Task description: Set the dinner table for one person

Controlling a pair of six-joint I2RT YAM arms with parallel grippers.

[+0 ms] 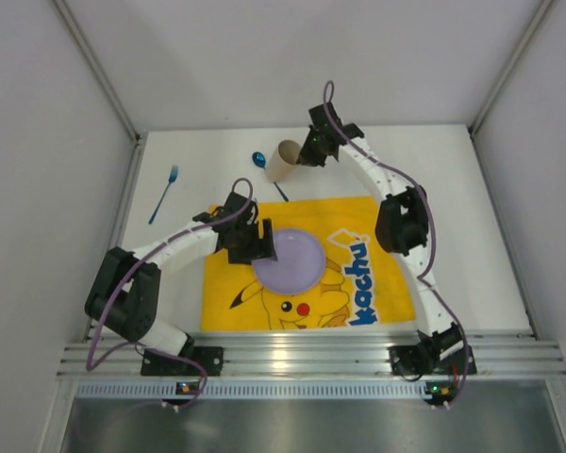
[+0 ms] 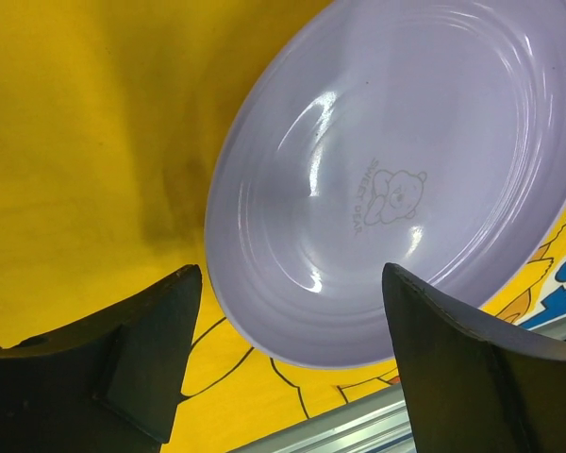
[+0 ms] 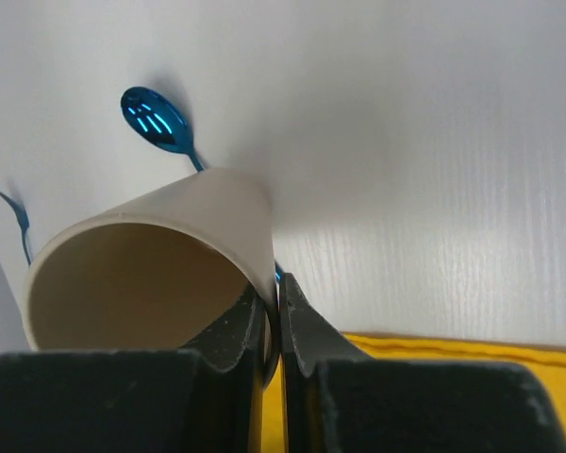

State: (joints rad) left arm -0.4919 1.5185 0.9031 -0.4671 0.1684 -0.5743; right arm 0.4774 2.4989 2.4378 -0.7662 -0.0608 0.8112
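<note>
1. Worktop (image 1: 457, 203): big plain white slab; runs from the near rail w/ both arm bases to the far wall; carries everything below.
2. Yellow Pikachu mat (image 1: 228, 283): flat on the worktop, near-centre; its near edge lies by the rail.
3. Purple plate (image 1: 297, 264): right way up on the mat, toward the mat's far side; left wrist view shows a faint bear print in its well.
4. Left hand (image 1: 264, 243): at the plate's left rim; fingers spread wide, gripping nothing; in the wrist view the plate's rim shows in the gap btwn them; whether a finger touches the rim can't be told.
5. Right hand (image 1: 308, 153): far-centre, beyond the mat's far edge; fingers pressed together on the wall of a beige cup (image 1: 285, 162), one finger inside the mouth, one outside.
6. Cup: tilted, mouth toward the right hand; sits over bare worktop just past the mat; whether its base rests on the worktop can't be told.
7. Blue spoon (image 1: 259, 159): bowl just left of the cup; handle runs behind the cup toward the mat's far edge.
8. Blue fork (image 1: 164, 193): on the worktop at far left, apart from the mat & well apart from the cup; tines point far.
</note>
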